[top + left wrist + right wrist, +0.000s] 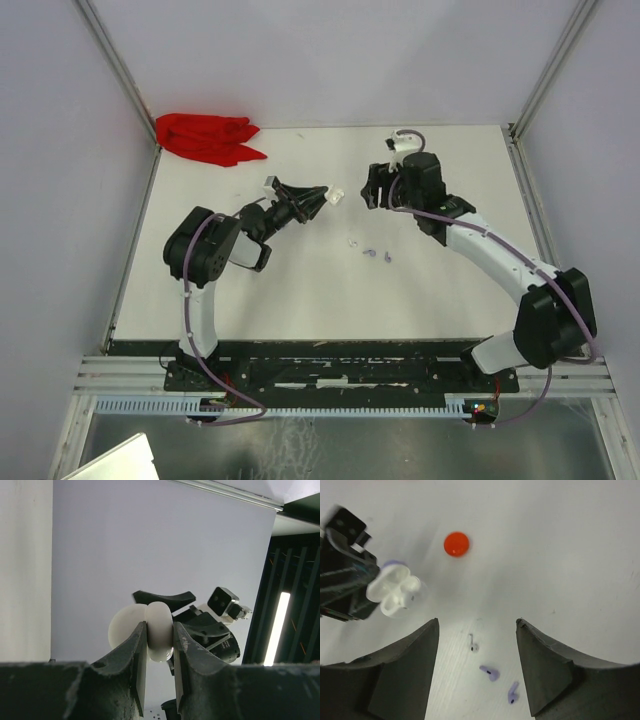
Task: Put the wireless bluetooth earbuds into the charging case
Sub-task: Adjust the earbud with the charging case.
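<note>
- Right wrist view: right gripper [477, 625] fingers are spread apart; one tiny whitish stemmed earbud [473, 646] and two purple stemmed earbuds [490, 672] lie on the white table [570, 555], framed between them.
- Left gripper [160, 627] is clamped on the open white plastic charging case [125, 627], apart from the earbuds.

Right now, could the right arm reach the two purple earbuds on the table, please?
Probably yes. The right gripper is open above the purple earbuds, with nothing between them; the left gripper holds the charging case off to one side, out of the way.
</note>
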Robot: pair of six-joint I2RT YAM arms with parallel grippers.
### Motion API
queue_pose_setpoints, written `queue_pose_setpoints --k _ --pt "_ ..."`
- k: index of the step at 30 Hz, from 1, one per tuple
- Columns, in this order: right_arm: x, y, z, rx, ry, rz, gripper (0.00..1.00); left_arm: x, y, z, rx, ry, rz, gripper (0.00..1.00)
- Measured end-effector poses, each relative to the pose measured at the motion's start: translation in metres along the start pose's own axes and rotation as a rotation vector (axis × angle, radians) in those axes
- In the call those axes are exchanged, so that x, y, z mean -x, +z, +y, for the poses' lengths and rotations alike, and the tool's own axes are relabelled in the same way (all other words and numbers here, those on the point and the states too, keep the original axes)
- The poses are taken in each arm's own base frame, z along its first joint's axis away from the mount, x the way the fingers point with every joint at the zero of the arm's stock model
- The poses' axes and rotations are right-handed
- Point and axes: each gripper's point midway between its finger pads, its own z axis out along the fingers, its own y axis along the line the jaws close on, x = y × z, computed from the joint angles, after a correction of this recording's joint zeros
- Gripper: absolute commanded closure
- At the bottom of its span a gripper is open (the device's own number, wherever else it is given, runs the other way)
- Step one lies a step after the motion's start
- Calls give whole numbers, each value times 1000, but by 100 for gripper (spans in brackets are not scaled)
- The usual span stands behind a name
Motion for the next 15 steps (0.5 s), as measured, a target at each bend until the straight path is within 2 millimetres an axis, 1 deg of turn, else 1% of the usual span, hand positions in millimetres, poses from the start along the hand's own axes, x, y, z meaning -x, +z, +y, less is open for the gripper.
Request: queue_pose_setpoints --k 3,5,7,10,13,15 --pt "-43 8 -3 -45 -22 169 28 1 0 1 -1 6 -5 97" --pt "-68 11 1 -57 -48 267 28 1 1 2 0 9 -7 97" --pt "-84 12 7 -58 -73 329 28 0 1 3 2 12 -6 97" --pt "-96 13 16 -55 -103 375 28 -2 0 6 8 9 -3 97" --pt "-95 14 22 -55 -117 387 28 -3 -2 10 19 3 -4 97" --pt "-91 16 23 -61 -120 384 28 -3 -4 14 29 -2 -8 97"
